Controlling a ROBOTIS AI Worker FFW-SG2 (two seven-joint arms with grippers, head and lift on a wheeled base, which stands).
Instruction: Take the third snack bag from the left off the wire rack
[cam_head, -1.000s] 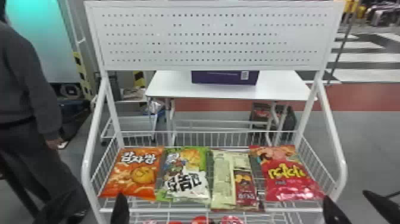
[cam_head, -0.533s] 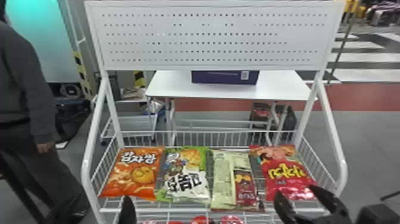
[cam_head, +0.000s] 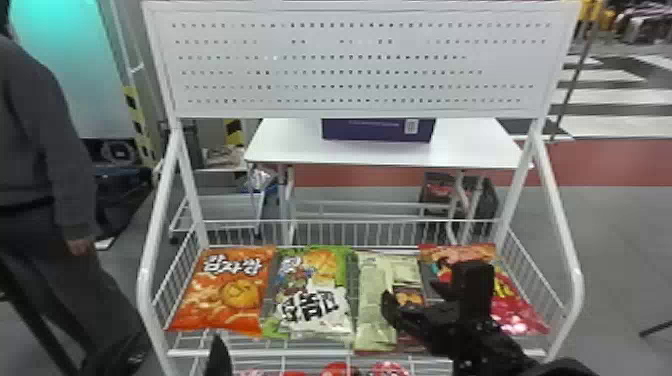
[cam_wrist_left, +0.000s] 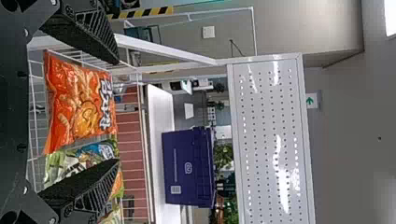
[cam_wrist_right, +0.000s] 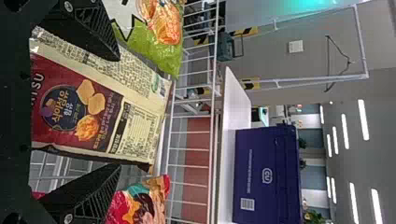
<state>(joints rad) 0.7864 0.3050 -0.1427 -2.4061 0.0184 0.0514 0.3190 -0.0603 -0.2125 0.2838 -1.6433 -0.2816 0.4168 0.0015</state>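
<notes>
White wire rack (cam_head: 350, 221), orange bag (cam_head: 225, 292), olive-and-maroon third bag (cam_head: 371, 285)

Bright, even light from ceiling strips (cam_wrist_right: 364, 119); glare streaks the pegboard (cam_wrist_left: 268, 140).

Obscured and cropped items — head view
Third snack bag (cam_head: 375, 280): lower right part hidden behind right gripper (cam_head: 430, 300); red bag (cam_head: 520, 315) partly covered likewise. Left gripper (cam_wrist_left: 112, 109): a lone fingertip (cam_head: 218, 356) at 7 o'clock, rest cropped. Red items (cam_head: 385, 369) at 6 o'clock — cropped, unidentifiable.

Matte blk right gripper (cam_wrist_right: 116, 112), ribbed wedge-shaped fingers (cam_wrist_right: 88, 28), small silver screws (cam_wrist_right: 68, 6), left gripper (cam_wrist_left: 116, 112) same, blocky blk right arm (cam_head: 475, 340)
</notes>
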